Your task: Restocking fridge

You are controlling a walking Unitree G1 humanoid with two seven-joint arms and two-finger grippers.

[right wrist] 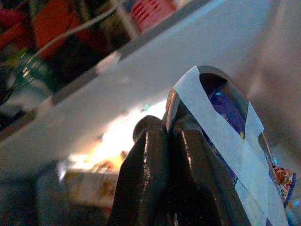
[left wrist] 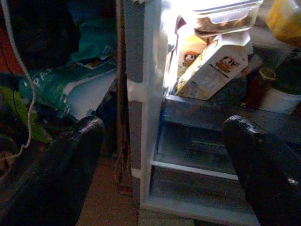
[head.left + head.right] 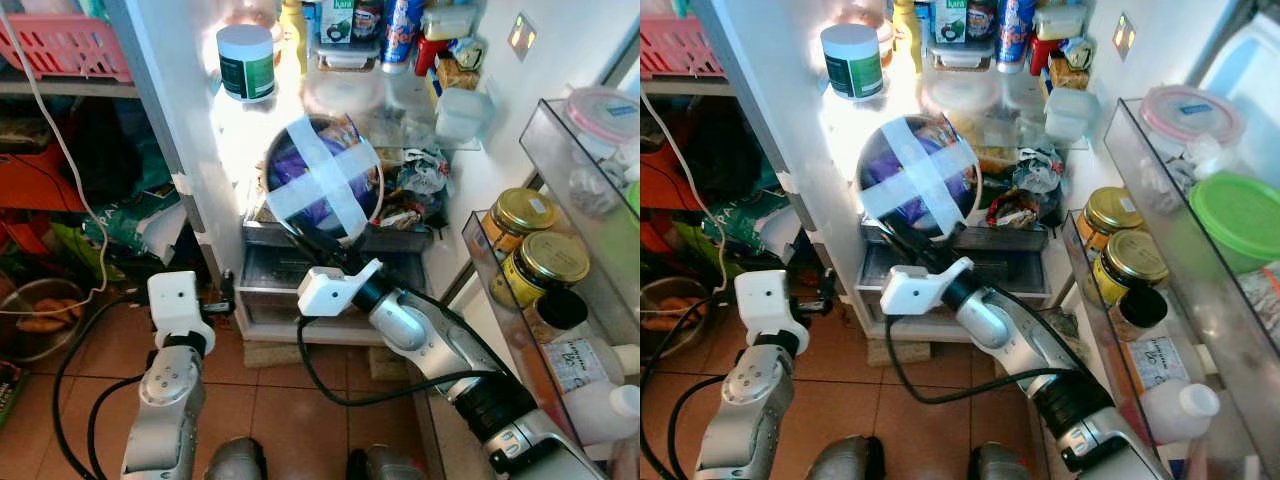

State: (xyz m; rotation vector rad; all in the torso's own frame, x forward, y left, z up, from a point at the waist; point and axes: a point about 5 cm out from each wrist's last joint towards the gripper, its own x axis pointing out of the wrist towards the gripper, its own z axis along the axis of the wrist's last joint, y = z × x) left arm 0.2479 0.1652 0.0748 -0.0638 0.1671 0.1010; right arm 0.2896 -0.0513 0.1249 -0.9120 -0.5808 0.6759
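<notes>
The right end effector (image 3: 300,232) is pinching the rim of a round metal bowl with purple contents, sealed by a white tape cross (image 3: 322,178), and holding it tilted before the open fridge's lower shelf (image 3: 300,236). Crumpled snack packets (image 3: 418,185) are crowding that shelf just right of the bowl. A white tub with green label (image 3: 246,62) is standing farther up. Gold-lidded jars (image 3: 530,240) are sitting in the right door rack (image 3: 500,300). The left end effector (image 2: 160,155) is hanging spread wide, near the drawers.

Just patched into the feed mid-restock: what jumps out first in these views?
The right gripper holds up a round bowl by its rim, its top crossed with two pale tape strips over something purple, right in front of the brightly lit open fridge's cluttered shelves. To the right, two gold-lidded jars sit in the door rack. The left gripper hangs low near the fridge's bottom drawers, open.
</notes>
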